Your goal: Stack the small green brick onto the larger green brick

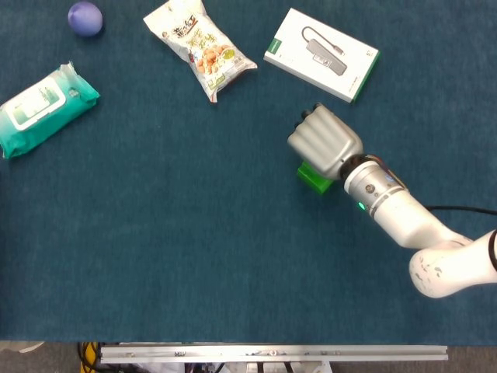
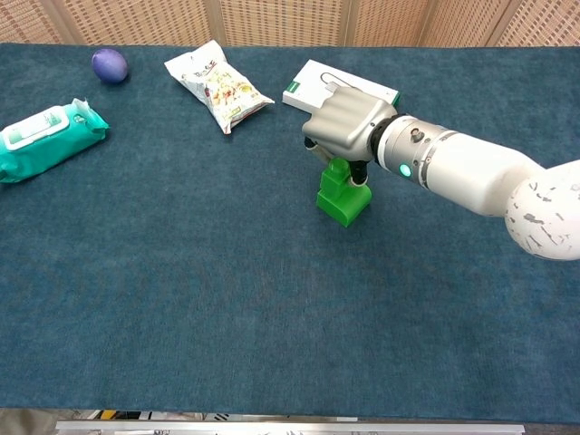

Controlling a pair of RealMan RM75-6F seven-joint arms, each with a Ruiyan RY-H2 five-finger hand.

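The small green brick (image 2: pixel 337 171) stands on top of the larger green brick (image 2: pixel 343 205) right of the table's middle. My right hand (image 2: pixel 349 122) reaches down over the pair, and its fingers grip the small brick from the sides. In the head view the right hand (image 1: pixel 324 142) hides the small brick. Only a corner of the larger green brick (image 1: pixel 313 179) shows beneath the hand there. The left hand appears in neither view.
A white boxed adapter (image 1: pixel 321 54) lies just behind the hand. A snack bag (image 1: pixel 200 48) lies at the back centre, a purple ball (image 1: pixel 85 18) at the back left, and a teal wipes pack (image 1: pixel 43 109) at the left edge.
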